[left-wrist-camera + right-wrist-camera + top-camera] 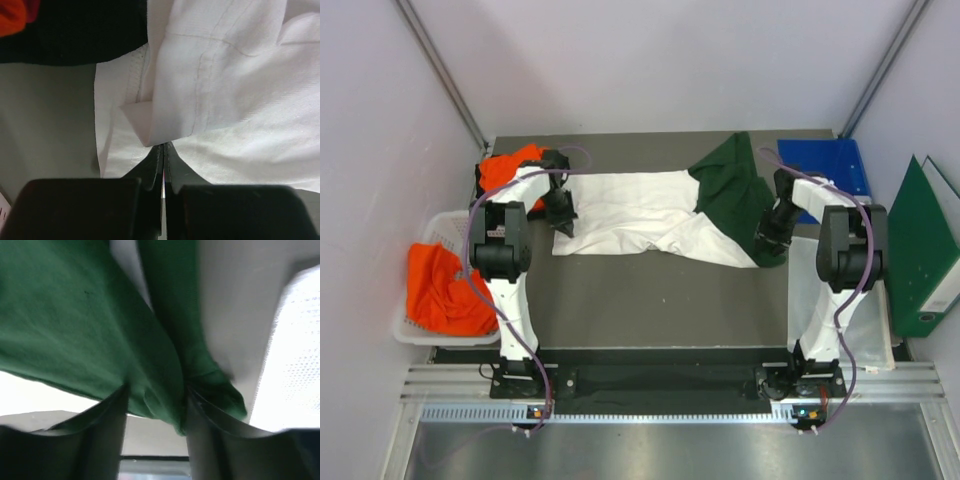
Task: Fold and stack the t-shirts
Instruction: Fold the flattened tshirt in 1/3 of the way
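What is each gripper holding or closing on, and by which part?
One t-shirt: the left gripper pinches its white hemmed edge, the right gripper is closing on its bunched green sleeve.

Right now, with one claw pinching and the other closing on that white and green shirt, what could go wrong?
The left gripper pinches only a thin corner of the white-fronted t-shirt, so the cloth may slip free. The right gripper is closing on a bunched green sleeve, so the fold might come out crooked. The orange t-shirt nearby could get dragged.
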You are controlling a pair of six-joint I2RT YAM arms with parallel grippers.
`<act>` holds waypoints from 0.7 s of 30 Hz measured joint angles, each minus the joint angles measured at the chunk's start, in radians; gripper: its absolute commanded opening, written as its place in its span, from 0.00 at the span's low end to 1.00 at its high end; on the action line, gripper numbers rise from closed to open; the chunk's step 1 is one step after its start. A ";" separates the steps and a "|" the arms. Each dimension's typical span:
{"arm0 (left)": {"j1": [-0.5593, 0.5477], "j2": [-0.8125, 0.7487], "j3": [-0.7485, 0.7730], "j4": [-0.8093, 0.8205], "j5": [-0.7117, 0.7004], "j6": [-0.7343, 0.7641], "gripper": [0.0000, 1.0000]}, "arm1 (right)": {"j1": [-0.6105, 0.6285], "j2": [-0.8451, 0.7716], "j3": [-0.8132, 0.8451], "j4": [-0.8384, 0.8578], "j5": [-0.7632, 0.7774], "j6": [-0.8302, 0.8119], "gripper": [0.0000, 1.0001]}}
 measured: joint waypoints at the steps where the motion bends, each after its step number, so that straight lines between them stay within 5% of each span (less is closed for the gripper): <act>1: 0.000 0.000 0.000 -0.002 -0.005 0.000 0.00 | 0.002 0.003 -0.005 0.002 -0.008 -0.012 0.10; 2: 0.000 0.000 0.000 -0.004 -0.009 0.000 0.01 | 0.002 0.005 -0.010 0.005 -0.019 -0.010 0.06; 6: 0.000 -0.001 0.001 -0.022 -0.035 0.004 0.72 | 0.002 0.006 -0.013 0.011 -0.037 -0.008 0.04; 11: 0.000 -0.003 0.001 -0.026 -0.087 0.001 0.72 | 0.002 0.006 -0.013 0.012 -0.039 -0.014 0.04; 16: 0.000 -0.003 0.004 -0.024 -0.102 -0.003 0.56 | 0.002 0.006 -0.013 0.014 -0.045 -0.015 0.05; 21: 0.000 0.001 0.010 -0.015 -0.101 -0.003 0.59 | 0.002 0.006 -0.013 0.016 -0.050 -0.015 0.05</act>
